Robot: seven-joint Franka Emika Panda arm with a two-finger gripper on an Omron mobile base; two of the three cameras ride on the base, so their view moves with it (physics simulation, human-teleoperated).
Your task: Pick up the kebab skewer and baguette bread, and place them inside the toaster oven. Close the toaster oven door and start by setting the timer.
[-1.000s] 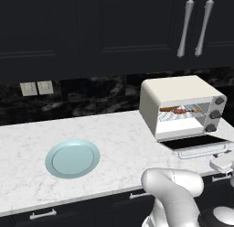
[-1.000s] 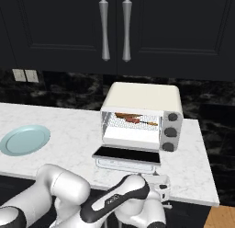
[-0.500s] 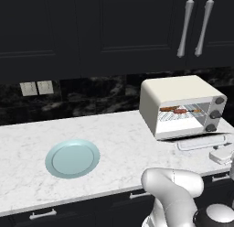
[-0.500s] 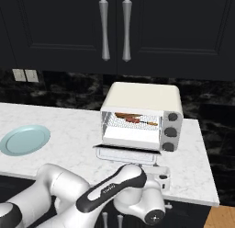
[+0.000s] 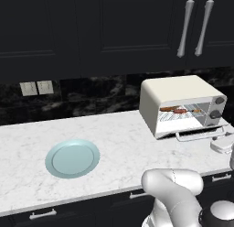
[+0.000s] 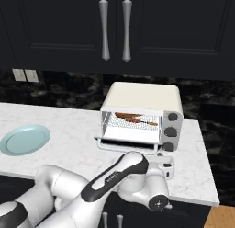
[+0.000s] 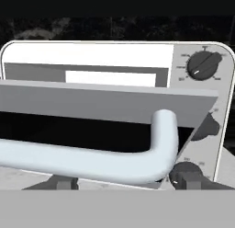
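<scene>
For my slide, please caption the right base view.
Toaster oven on the marble counter, its door half open, kebab skewer on the rack.

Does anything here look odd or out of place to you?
Only one thing: the toaster oven door hangs partly open, neither flat down nor shut, with the kebab skewer on the rack inside. The blue plate lies bare on the counter. Nothing looks spilled or broken.

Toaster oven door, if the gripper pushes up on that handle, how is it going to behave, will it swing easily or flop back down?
The toaster oven door seems hinged along its bottom edge, so it should pivot up rather than slide. It hangs partly open, so it might drop back if released early. The pale bar handle looks smooth and rounded, so the fingers may slip along it.
</scene>
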